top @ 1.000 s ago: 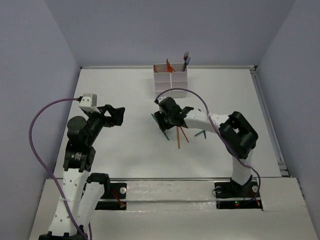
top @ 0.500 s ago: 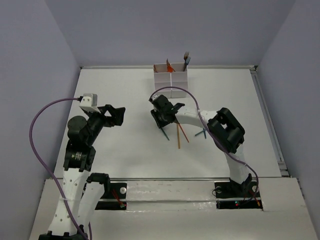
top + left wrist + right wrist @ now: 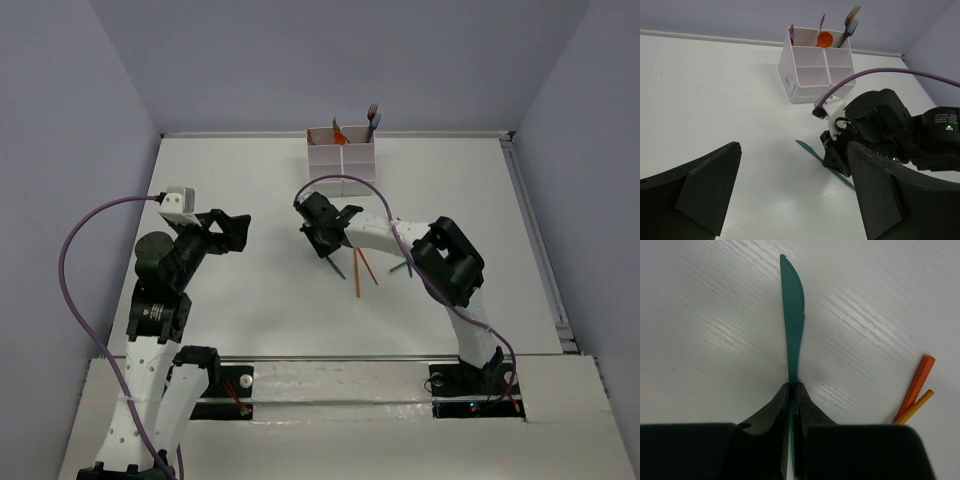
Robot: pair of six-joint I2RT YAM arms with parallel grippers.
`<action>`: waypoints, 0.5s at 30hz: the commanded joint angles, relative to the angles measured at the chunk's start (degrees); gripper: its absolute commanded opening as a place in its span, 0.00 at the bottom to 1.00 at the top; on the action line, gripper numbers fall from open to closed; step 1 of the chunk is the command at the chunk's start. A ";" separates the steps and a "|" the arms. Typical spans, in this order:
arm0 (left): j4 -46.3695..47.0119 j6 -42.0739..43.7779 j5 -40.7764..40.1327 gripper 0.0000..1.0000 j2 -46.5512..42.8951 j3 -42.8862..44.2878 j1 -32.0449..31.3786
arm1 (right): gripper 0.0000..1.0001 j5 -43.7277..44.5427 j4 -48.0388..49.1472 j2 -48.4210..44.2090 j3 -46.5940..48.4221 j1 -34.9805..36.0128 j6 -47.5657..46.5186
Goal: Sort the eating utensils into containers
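Note:
My right gripper (image 3: 794, 386) is shut on a teal knife (image 3: 792, 330) that lies flat on the white table, its serrated blade pointing away from the fingers. In the top view this gripper (image 3: 322, 236) is low over the table's middle, with the knife's (image 3: 336, 268) end showing in front of it. The knife also shows in the left wrist view (image 3: 807, 149). The white containers (image 3: 341, 158) stand at the far middle and hold an orange spoon (image 3: 825, 38), a fork (image 3: 852, 26) and a purple spoon (image 3: 791, 34). My left gripper (image 3: 232, 229) is open and empty, held above the table's left side.
Two thin orange sticks (image 3: 359, 272) lie on the table just right of the right gripper, also seen in the right wrist view (image 3: 916, 380). Another teal utensil (image 3: 405, 268) lies under the right arm. A purple cable (image 3: 345, 182) arcs over the right arm.
My right gripper has shifted a little to the left along the knife while staying low on the table. The left arm has not moved.

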 commanded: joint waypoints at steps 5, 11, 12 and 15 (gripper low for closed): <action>1.89 0.29 0.67 0.99 -0.87 1.36 -0.04 | 0.07 0.00 9.08 -5.93 1.13 -1.59 -1.02; 1.80 0.20 0.50 0.99 -0.61 1.45 -0.04 | 0.07 -0.09 27.29 -10.88 2.16 -6.78 -0.93; 1.80 0.37 0.50 0.99 -0.52 1.45 -0.04 | 0.07 0.00 29.13 -10.71 2.27 -7.57 -1.80; 1.89 0.29 0.58 0.99 -0.34 1.54 -0.04 | 0.07 -0.62 40.63 -10.18 1.39 -9.07 -3.48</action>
